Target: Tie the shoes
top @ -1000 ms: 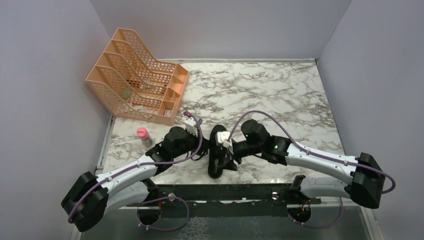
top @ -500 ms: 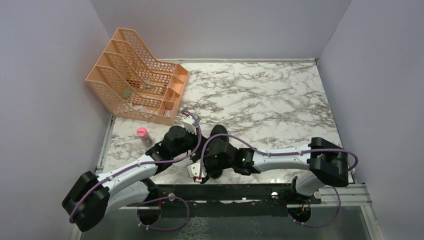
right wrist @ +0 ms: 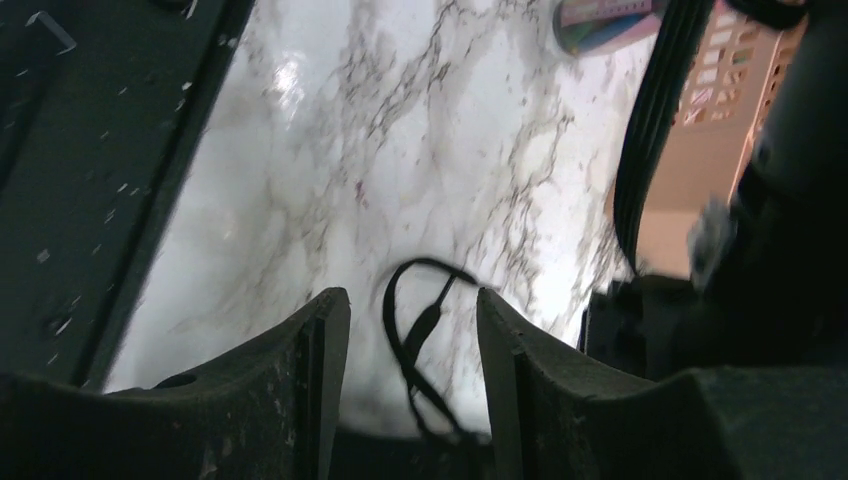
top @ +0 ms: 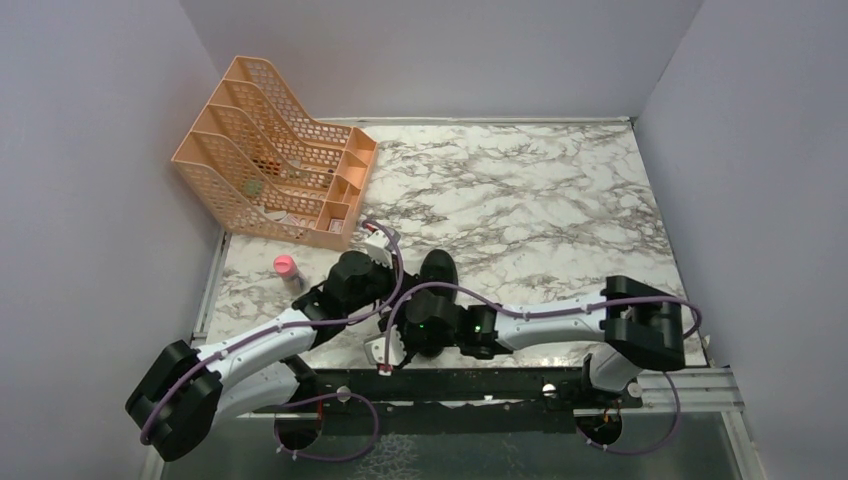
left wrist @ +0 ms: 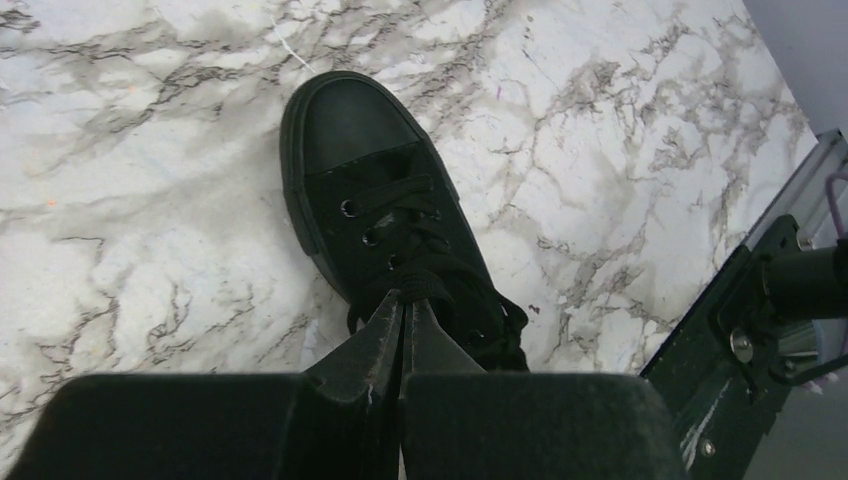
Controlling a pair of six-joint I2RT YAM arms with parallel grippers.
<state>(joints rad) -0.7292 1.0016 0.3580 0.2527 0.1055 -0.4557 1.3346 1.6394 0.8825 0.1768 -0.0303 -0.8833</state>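
Observation:
The black shoe (top: 438,270) lies near the table's front edge, toe pointing away from the arms. It lies in the middle of the left wrist view (left wrist: 380,200), laced, with loose laces by the tongue. My left gripper (left wrist: 405,300) is shut, its tips pinching a black lace at the top of the tongue; in the top view it (top: 400,300) sits at the shoe's left side. My right gripper (right wrist: 410,305) is open, with a loose lace loop (right wrist: 410,330) between its fingers. In the top view it (top: 385,350) is at the shoe's near left, and the arm hides the heel.
An orange mesh file organizer (top: 275,165) stands at the back left. A small pink-capped bottle (top: 287,270) stands left of the left arm. A dark metal rail (top: 450,385) runs along the table's near edge, close under the right gripper (right wrist: 90,150).
My right arm has moved a little left to the shoe's near left, now open around a lace loop. The left gripper has stayed shut at the tongue.

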